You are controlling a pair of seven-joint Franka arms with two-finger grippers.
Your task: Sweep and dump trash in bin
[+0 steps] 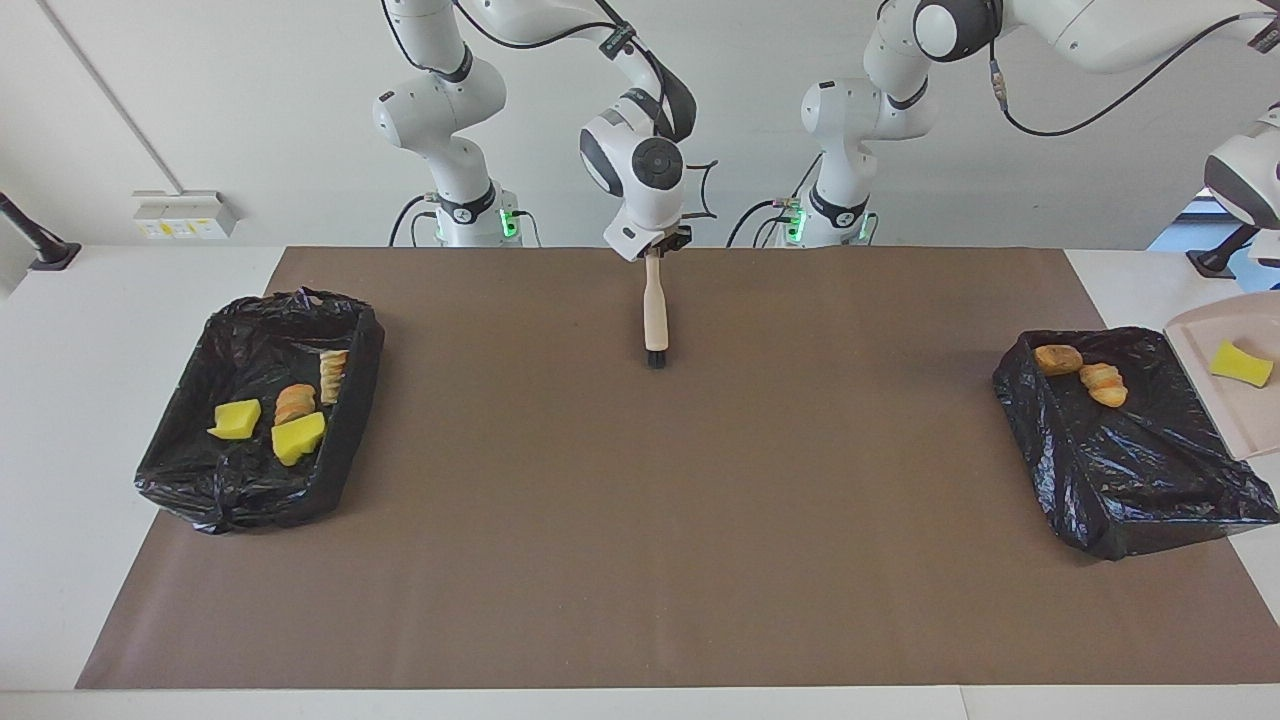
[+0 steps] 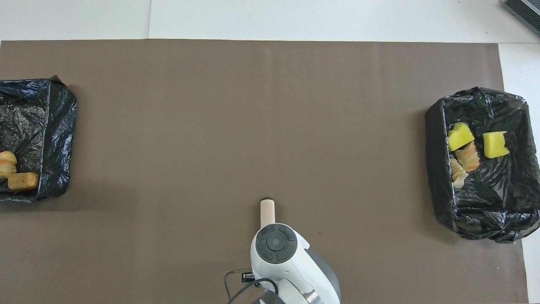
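- Trash: tan bread pieces (image 1: 1082,370) in one black-lined bin (image 1: 1120,470); yellow sponge (image 1: 1241,363) on the dustpan (image 1: 1225,400).
- Right end effector (image 1: 655,247) over the brush (image 1: 655,315): grip unclear.
- Left end effector is cut off, partly open.

Brush (image 1: 655,318) sticking out under right gripper (image 1: 655,252); tilted dustpan (image 1: 1232,400) with yellow scrap (image 1: 1241,362) beside bin (image 1: 1130,470)

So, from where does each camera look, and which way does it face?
Facing view: high across the table, facing the robots; both arms show, the right gripper at the brush, the dustpan at the edge.
Overhead view: above the robots' end, looking steeply down; only the right arm's wrist shows.
Shared: the brush, both bins, half a turn apart.
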